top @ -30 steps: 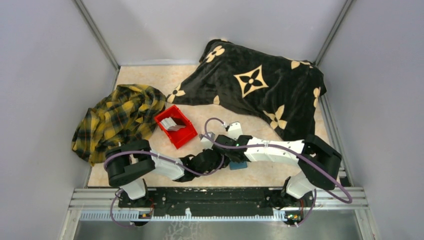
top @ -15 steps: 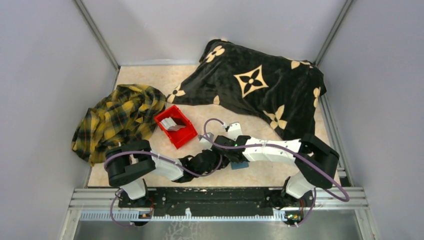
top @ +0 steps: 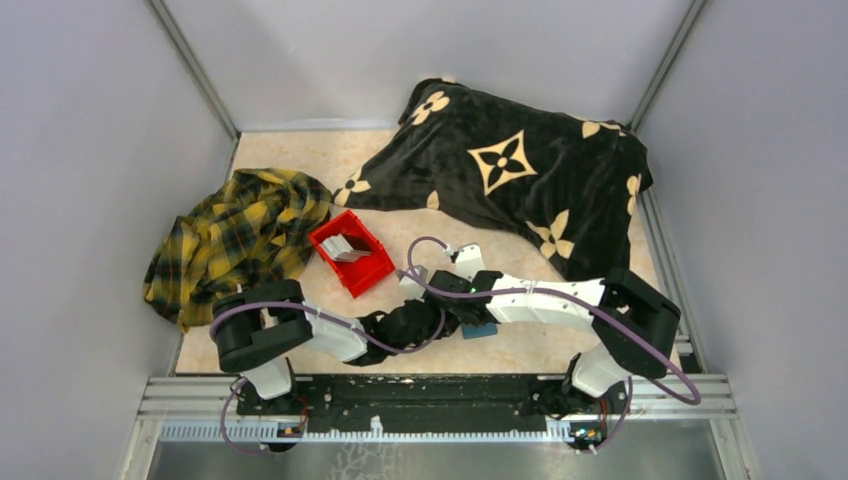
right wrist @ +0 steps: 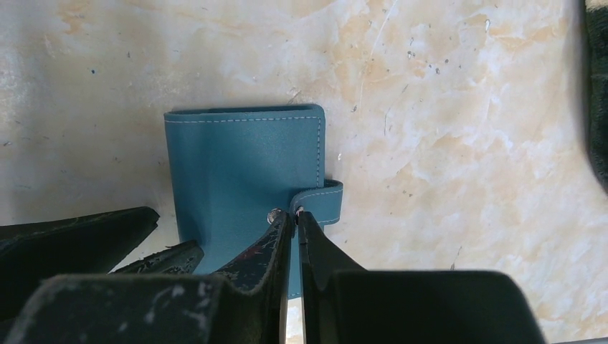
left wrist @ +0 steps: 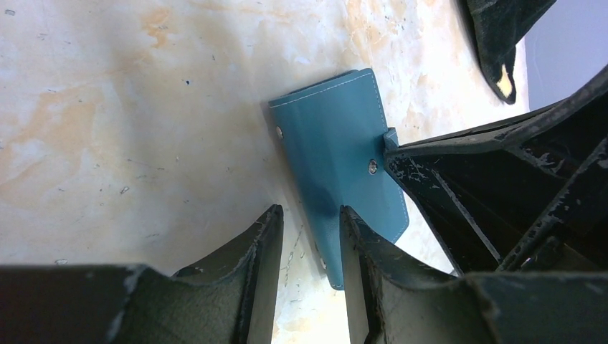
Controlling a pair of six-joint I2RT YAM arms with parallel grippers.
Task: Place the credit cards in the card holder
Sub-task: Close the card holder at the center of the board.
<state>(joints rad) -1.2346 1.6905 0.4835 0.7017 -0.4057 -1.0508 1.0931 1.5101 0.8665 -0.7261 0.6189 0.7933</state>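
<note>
The card holder (top: 480, 330) is a closed teal wallet lying flat on the table between the two arms. It also shows in the left wrist view (left wrist: 333, 150) and the right wrist view (right wrist: 236, 165). My right gripper (right wrist: 295, 213) is shut on the holder's snap strap (right wrist: 324, 201), by the metal stud. My left gripper (left wrist: 310, 213) is open, low at the holder's long edge, with one finger (left wrist: 358, 244) over the teal cover and the other on the table side. The credit cards (top: 346, 248), silvery grey, lie in the red bin (top: 368, 278).
A yellow plaid cloth (top: 235, 235) lies at the left, beside the bin. A black blanket with tan flower shapes (top: 510, 170) covers the back right; its corner shows in the left wrist view (left wrist: 502, 36). Grey walls close in three sides.
Both grippers stay at the card holder. The right arm's elbow has shifted only slightly.
</note>
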